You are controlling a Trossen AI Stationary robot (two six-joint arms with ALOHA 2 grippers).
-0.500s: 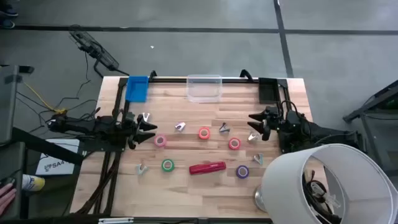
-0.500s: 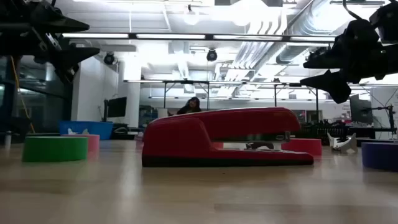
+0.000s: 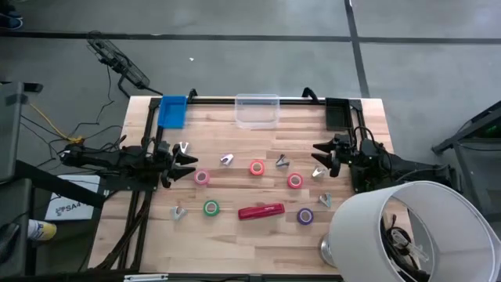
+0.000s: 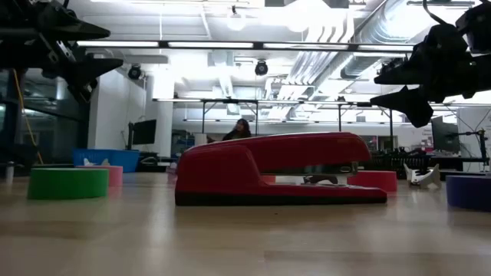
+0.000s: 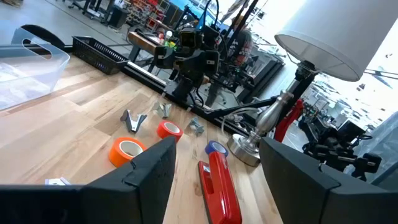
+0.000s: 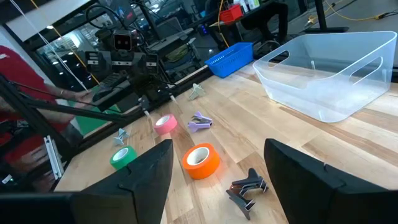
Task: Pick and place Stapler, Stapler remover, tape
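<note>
The red stapler (image 3: pixel 261 211) lies flat on the wooden table near its front edge, also seen in the low view (image 4: pixel 276 169). Tape rolls lie flat around it: pink (image 3: pixel 202 178), orange-red (image 3: pixel 257 168), red (image 3: pixel 294 181), green (image 3: pixel 210 207) and purple (image 3: pixel 305 216). Silvery staple removers (image 3: pixel 227 160) (image 3: pixel 282 160) lie scattered between them. My left gripper (image 3: pixel 188 162) hovers open above the table's left side, beside the pink roll. My right gripper (image 3: pixel 321 153) hovers open above the right side. Both point toward the table's middle with nothing between their fingers.
A clear plastic bin (image 3: pixel 257 110) stands at the far edge's middle, with a blue basket (image 3: pixel 172 111) at the far left and a black basket (image 3: pixel 338 113) at the far right. A lamp with a white shade (image 3: pixel 407 227) overhangs the near right corner.
</note>
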